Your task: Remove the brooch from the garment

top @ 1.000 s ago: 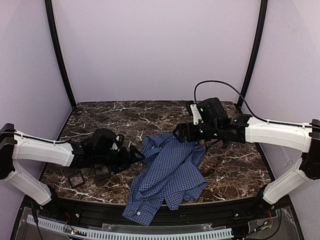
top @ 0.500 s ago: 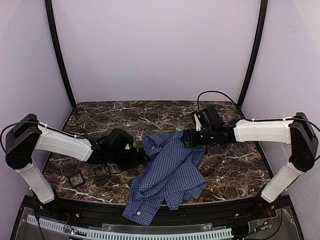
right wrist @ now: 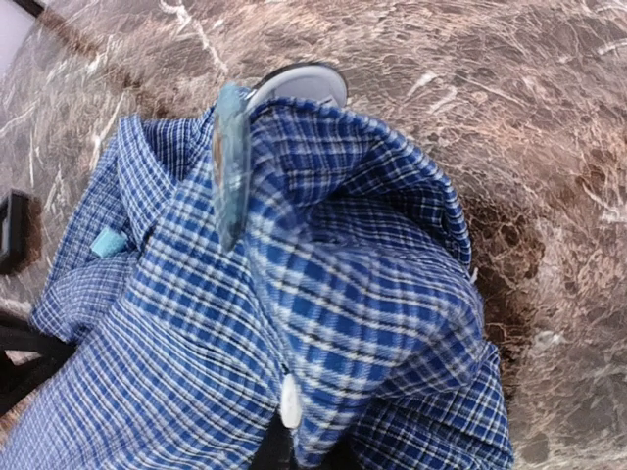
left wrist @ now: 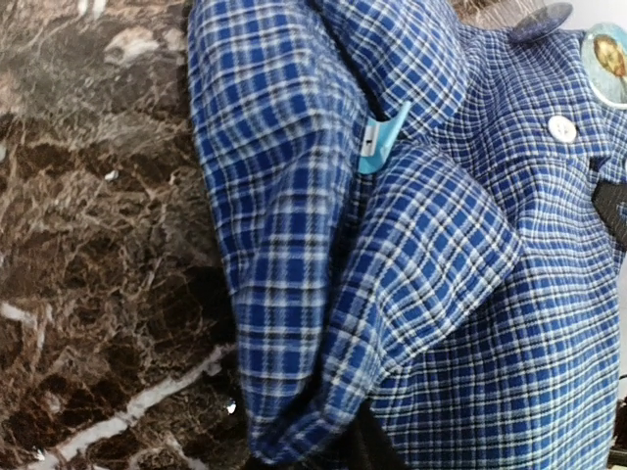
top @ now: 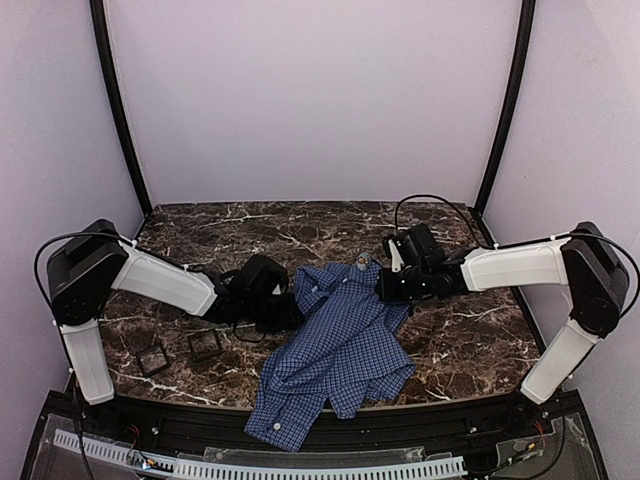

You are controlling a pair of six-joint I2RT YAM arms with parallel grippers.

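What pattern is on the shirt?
The shirt has blue-and-white checks, clearest in the left wrist view.

I see the blue-and-white checked button-up shirt (top: pixel 340 350) lying mid-table on the dark marble tabletop (top: pixel 200 230), its hem over the near edge. The round pale-blue disc brooch (top: pixel 358 263) sits on its far collar. Two small black square frames (top: pixel 152 357) lie left of it

I see the garment (top: pixel 340 345) in a small blue-and-white check, with white buttons (left wrist: pixel 561 128) and a turquoise tag (left wrist: pixel 377 145). The brooch (left wrist: pixel 607 64) is pale blue with a golden-brown picture. The counter (top: pixel 250 225) is dark brown marble, veined white.
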